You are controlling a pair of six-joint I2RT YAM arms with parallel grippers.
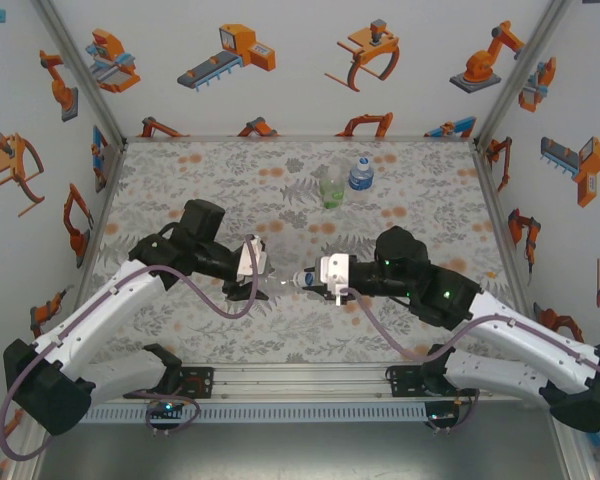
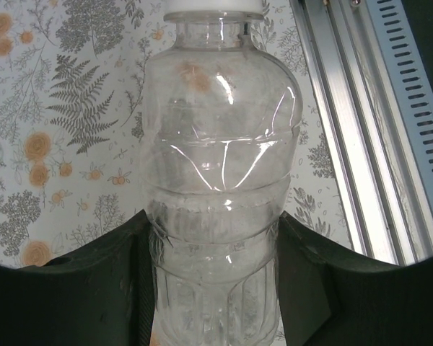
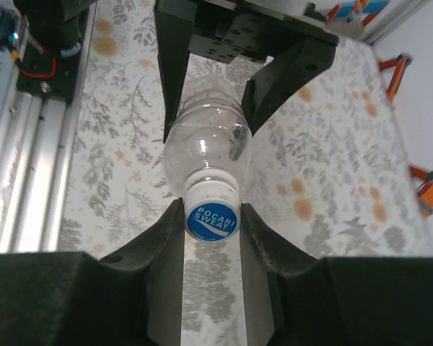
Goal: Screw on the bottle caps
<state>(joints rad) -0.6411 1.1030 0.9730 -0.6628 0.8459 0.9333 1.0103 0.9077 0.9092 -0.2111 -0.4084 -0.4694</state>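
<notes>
Fingers (image 3: 162,241) of right gripper (image 3: 211,223) pinched blue-topped white plastic cap (image 3: 211,215); clear plastic bottle (image 3: 206,140) extended straight ahead, clamped by left gripper (image 2: 215,231).

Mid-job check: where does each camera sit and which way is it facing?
Top external: above and behind, looking down on the table; left arm and right arm show.
Left wrist: looks along the left fingers at the clear bottle they clamp.
Right wrist: looks along the right fingers, closed on the cap, toward the left fingers.
Shared: both wrist views show that bottle, from opposite ends.
</notes>
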